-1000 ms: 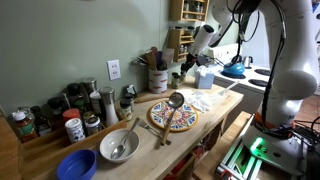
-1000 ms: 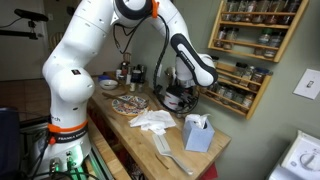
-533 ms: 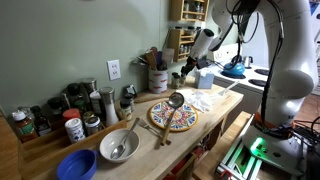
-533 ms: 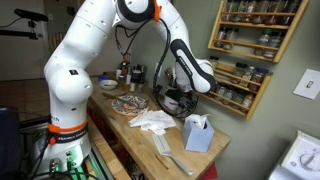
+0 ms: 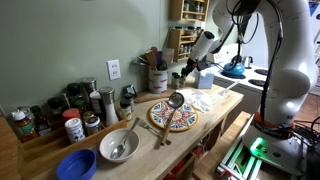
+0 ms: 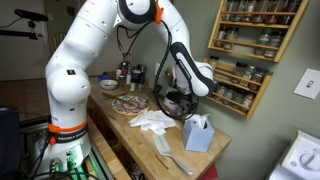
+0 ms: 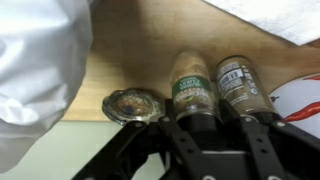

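Note:
In the wrist view my gripper (image 7: 200, 121) is shut on a spice jar (image 7: 190, 88) with a green label and a dark cap; one black finger (image 7: 171, 122) lies on each side of it. A second, similar jar (image 7: 240, 84) stands close beside it, and a round glass jar (image 7: 130, 103) is on the other side. In both exterior views the gripper (image 5: 188, 68) (image 6: 180, 98) is low at the back of the wooden counter (image 5: 225, 100), next to the blue tissue box (image 6: 197, 132). Whether the held jar rests on the counter is hidden.
A patterned plate (image 5: 172, 117) with a ladle (image 5: 175, 100) lies mid-counter, white napkins (image 6: 152, 120) beside it. A utensil crock (image 5: 157, 78), spice bottles (image 5: 70, 112), a white bowl (image 5: 118, 145) and a blue bowl (image 5: 76, 165) line the counter. A spice rack (image 6: 240, 50) hangs above.
The arm has come down slightly toward the back of the counter. The grip on the jar has not changed.

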Robot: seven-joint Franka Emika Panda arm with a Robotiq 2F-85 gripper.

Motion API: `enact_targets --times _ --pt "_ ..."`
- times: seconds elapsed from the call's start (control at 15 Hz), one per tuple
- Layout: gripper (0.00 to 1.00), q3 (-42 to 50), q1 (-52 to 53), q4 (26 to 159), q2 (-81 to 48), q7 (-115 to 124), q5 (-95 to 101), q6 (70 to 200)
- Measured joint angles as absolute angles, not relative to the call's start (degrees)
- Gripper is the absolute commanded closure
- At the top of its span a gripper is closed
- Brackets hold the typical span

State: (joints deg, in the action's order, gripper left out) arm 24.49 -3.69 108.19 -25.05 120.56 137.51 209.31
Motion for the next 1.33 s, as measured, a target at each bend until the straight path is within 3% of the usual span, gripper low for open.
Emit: enact_targets --times 0.27,0.73,1.33 --pt "0.01 23.4 -5.0 108.2 -25.0 119.5 137.4 209.3" --pt "0.0 23.1 -7.5 108.8 -22.5 116.5 137.4 212.4" --pt "0.0 27.5 -7.6 110.4 -11.1 116.5 143.8 234.3"
